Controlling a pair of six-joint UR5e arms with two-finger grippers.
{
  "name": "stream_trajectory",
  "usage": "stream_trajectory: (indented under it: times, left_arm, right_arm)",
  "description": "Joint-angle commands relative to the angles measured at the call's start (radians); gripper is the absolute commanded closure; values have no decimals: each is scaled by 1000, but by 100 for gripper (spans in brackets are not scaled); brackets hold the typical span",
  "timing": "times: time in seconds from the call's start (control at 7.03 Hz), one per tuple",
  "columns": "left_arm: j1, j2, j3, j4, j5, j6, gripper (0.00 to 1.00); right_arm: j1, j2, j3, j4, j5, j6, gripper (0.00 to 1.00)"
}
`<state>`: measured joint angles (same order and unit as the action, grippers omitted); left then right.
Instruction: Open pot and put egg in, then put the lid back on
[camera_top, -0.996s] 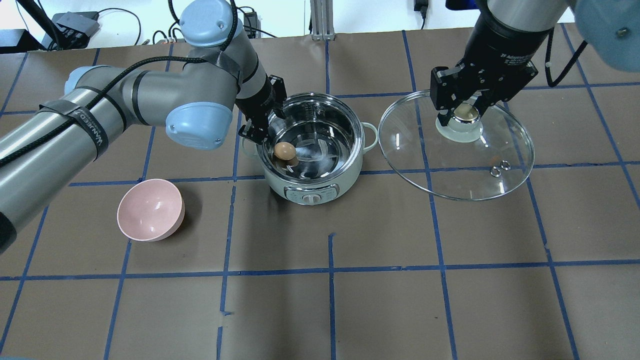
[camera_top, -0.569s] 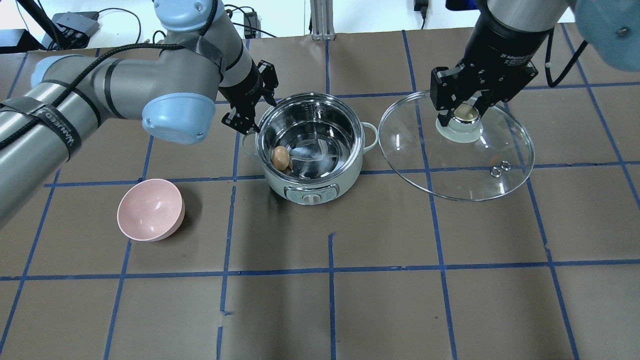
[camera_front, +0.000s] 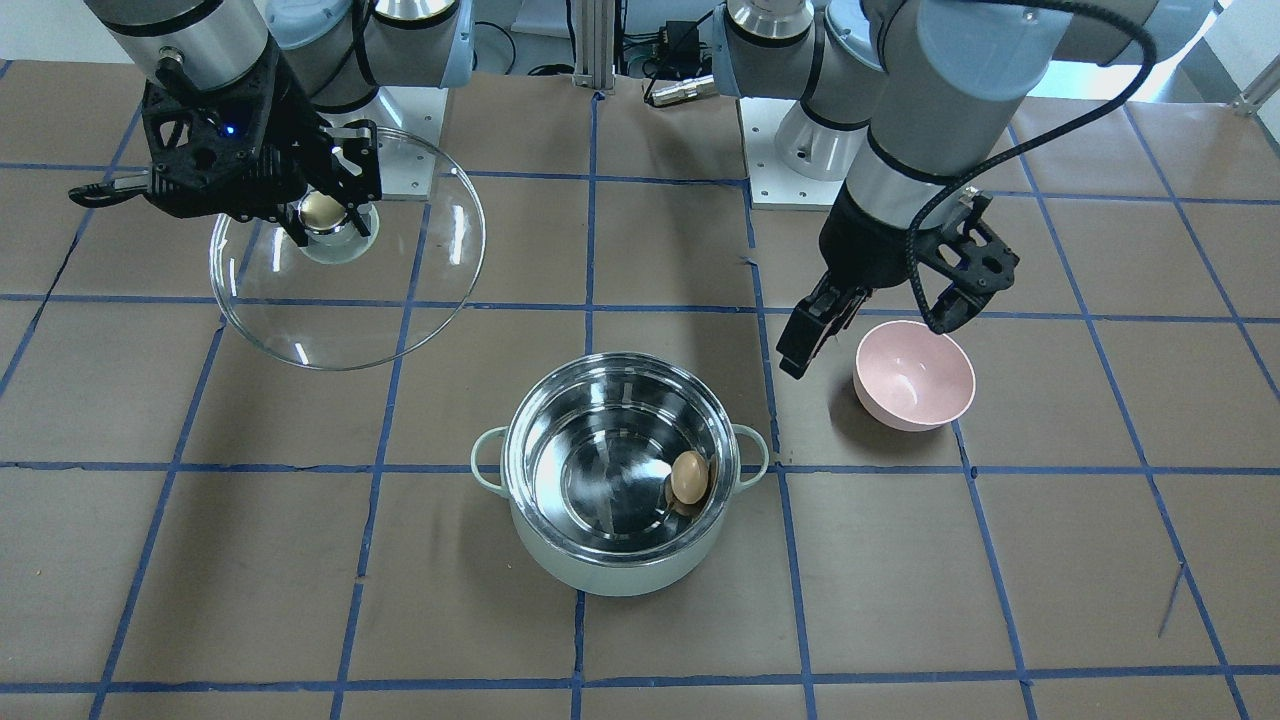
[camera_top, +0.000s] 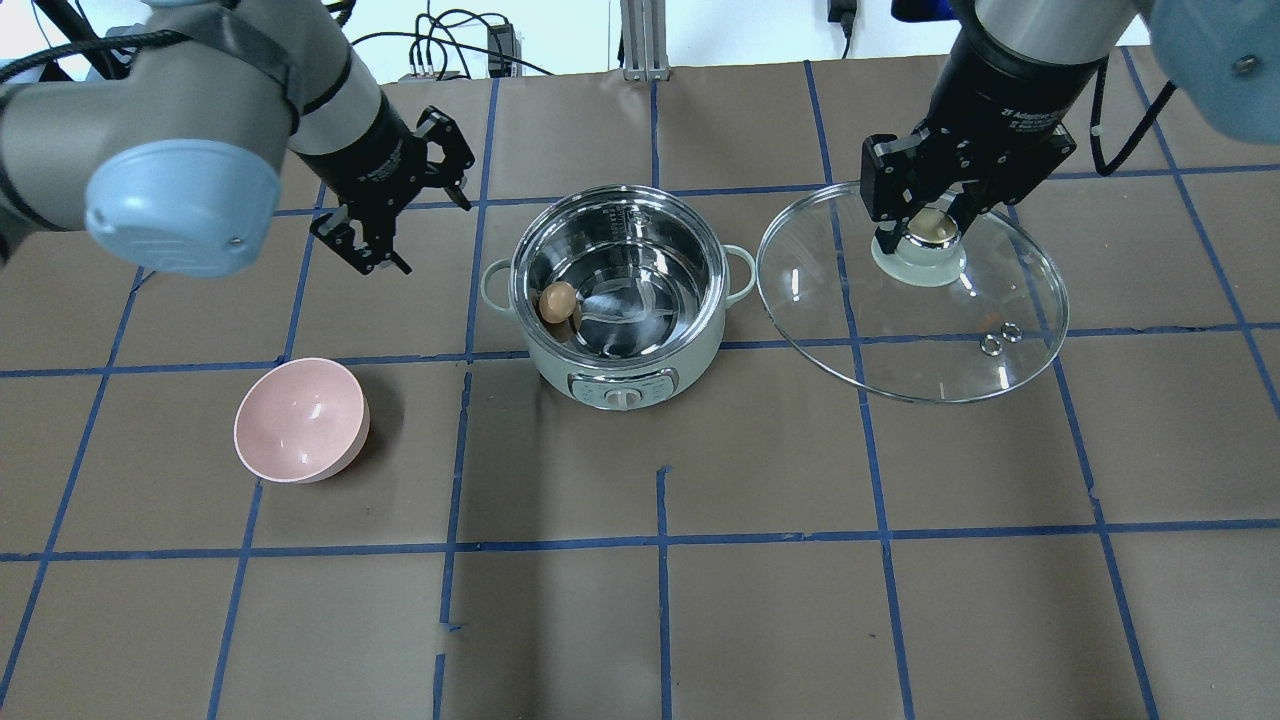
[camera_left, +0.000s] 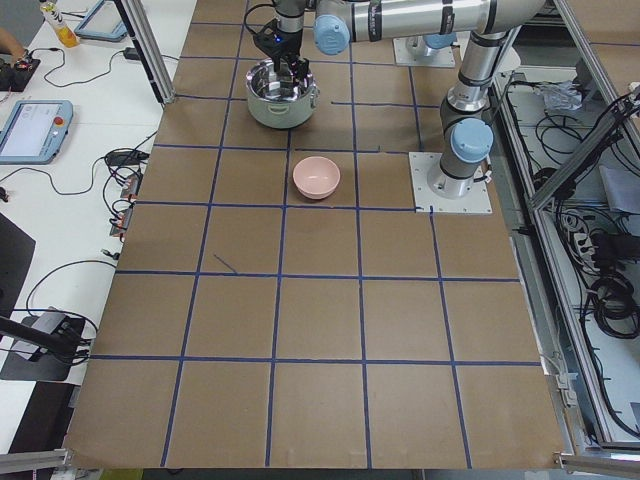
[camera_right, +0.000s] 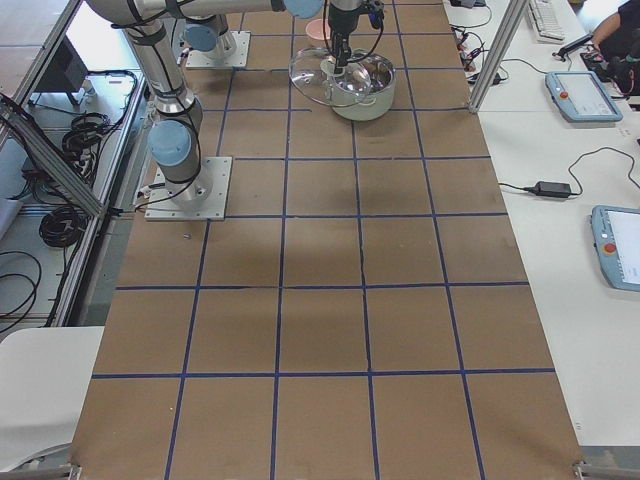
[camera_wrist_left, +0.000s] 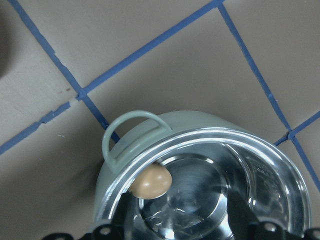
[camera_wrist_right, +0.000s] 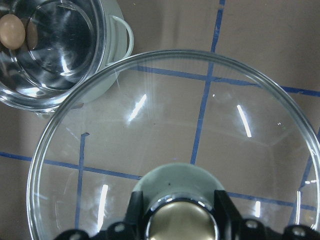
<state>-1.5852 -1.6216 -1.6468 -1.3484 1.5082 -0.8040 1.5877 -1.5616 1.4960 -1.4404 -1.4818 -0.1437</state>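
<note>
Egg (camera_top: 558, 300) lies sideways, long axis following the wall of the pot (camera_top: 620, 385).

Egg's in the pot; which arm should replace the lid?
Right. The right end effector grips the lid by its knob beside the pot; the left end effector is open and empty on the pot's other side.

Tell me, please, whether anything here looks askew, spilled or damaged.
Nothing worrying. The lid hangs tilted from the right gripper, beside the pot. The egg lies whole inside the pot, against its wall.
</note>
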Motion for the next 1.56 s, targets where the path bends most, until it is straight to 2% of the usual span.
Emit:
stream_trajectory:
  times: [0.0,0.14,0.57,0.85,1.0,1.28,1.42]
  left_arm:
    - [54,81,9,-110,48,202,3]
    - [56,109,12,-176,102,347,3]
    - [71,125,103,-351,107,614,3]
    - [74,79,174,-382,133,731,1]
    - [54,68,173,-382,130,755,0]
    - [51,78,154,-374,36,766,0]
    - [56,86,153,-376,36,813,0]
  right_arm:
    - [0,0,4,0,0,-1,89]
    - [0,0,4,2,-2,-1,89]
    - [0,0,6,2,-2,-2,88]
    - [0,0,6,2,-2,-2,88]
    - [0,0,6,2,-2,-2,88]
    - [0,0,12,2,-2,-2,88]
    - [0,0,12,2,-3,-2,87]
